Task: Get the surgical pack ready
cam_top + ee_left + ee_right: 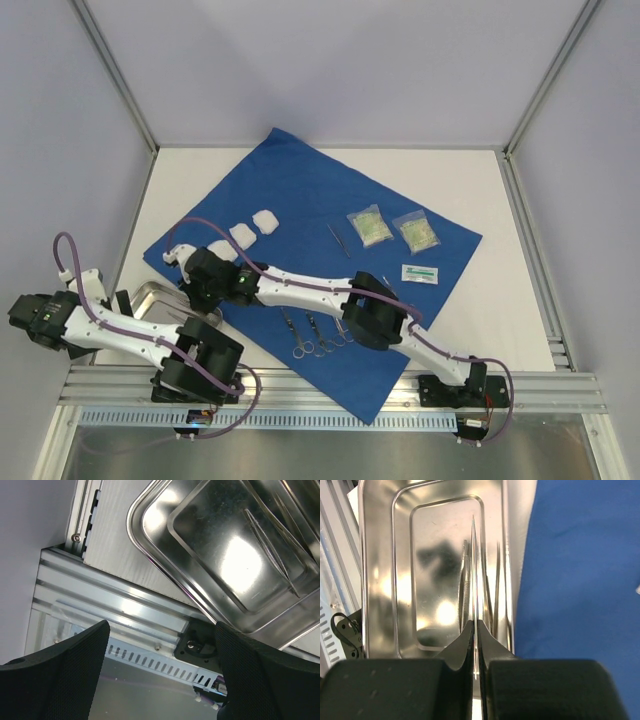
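Between the right gripper's (475,630) fingertips a thin pair of steel tweezers (474,565) was pinched, the pads pressed together on it and its point aimed toward 12 o'clock in the wrist view, along the steel tray (362,580) below. Other slim instruments (497,590) lay on the tray floor just beside its line. Out to 3 o'clock of the tray spread the surgical pack (300,200), a royal-blue drape lying flat across the middle of the table. It carried gauze pads (245,236) at its 10 o'clock, sealed packets (370,226) at 2 o'clock and ring-handled instruments (315,335) at 6 o'clock. The left gripper (160,630) hung with its fingers (65,670) wide apart and empty, at the tray's 7 o'clock over the near rail. The step in hand looked like loading instruments into the tray. The next move would call for lowering the tweezers inside the rim, then parting the fingers so they settle beside the others.
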